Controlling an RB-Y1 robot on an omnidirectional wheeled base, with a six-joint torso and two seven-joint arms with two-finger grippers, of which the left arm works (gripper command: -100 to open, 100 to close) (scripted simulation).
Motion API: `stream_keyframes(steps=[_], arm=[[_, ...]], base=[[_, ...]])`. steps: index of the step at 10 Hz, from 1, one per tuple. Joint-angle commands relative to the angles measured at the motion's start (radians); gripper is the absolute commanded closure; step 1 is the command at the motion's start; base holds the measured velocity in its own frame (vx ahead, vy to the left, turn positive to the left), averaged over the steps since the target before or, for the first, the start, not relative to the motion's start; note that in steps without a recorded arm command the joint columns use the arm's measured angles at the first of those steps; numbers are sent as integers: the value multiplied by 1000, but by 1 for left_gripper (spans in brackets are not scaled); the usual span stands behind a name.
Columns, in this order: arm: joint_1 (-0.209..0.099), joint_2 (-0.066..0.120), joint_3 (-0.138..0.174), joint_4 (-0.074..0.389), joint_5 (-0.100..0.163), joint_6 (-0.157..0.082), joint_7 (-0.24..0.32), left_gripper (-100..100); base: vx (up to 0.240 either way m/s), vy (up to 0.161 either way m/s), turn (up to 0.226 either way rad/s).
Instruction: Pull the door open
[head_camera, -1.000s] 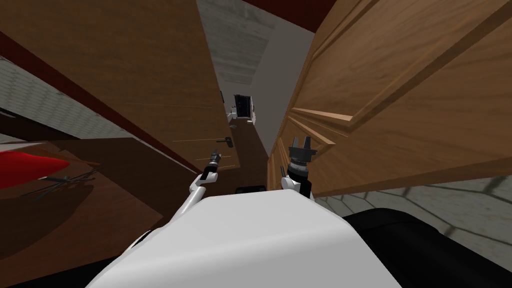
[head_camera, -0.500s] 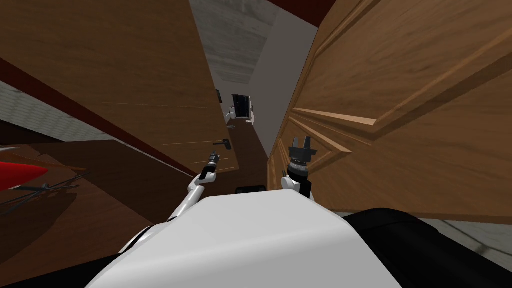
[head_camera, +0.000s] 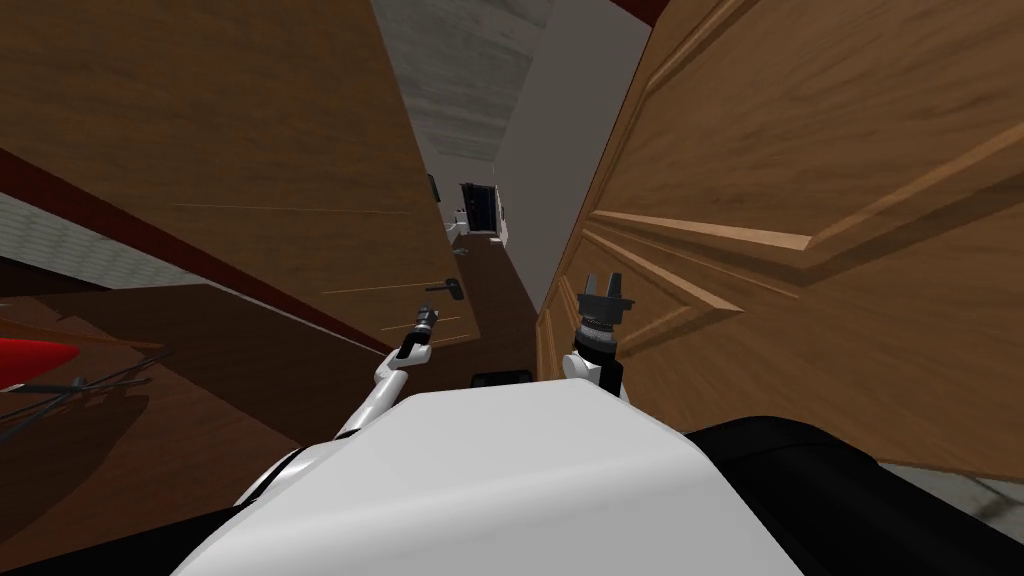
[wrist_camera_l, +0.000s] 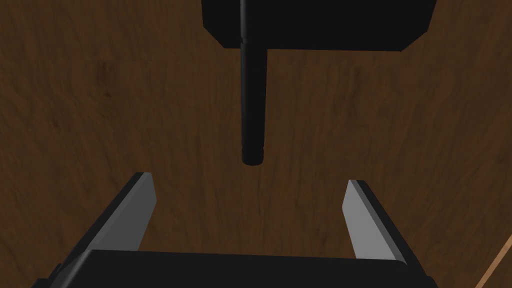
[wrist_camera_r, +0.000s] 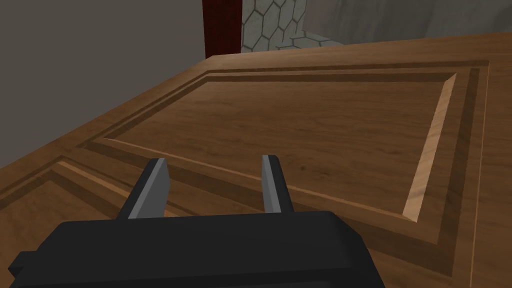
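Left gripper (wrist_camera_l: 248, 179) released, fingers spread, aimed at dark lever handle (wrist_camera_l: 252, 100) on brown door (head_camera: 250, 150), left of centre in head view; handle tip just ahead, ungrasped. Right gripper (head_camera: 603, 278) spread, empty, beside panelled door (head_camera: 800, 150). Judged: approach nearly done; grasp, pull remain

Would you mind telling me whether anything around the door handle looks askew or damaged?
Nothing stands out. The black lever handle looks whole on the brown door, and the left gripper, open, sits just short of its tip, not touching.
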Motion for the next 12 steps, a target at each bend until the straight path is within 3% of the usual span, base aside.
stream_keyframes(steps=[1,6,12], arm=[[0,1,3,0,-1,0,0,-100],[-3,3,17,3,-6,0,0,-100],[-9,7,49,10,-18,-1,0,-100]], base=[[-215,180,-38],[-207,174,-40],[-214,128,-66]])
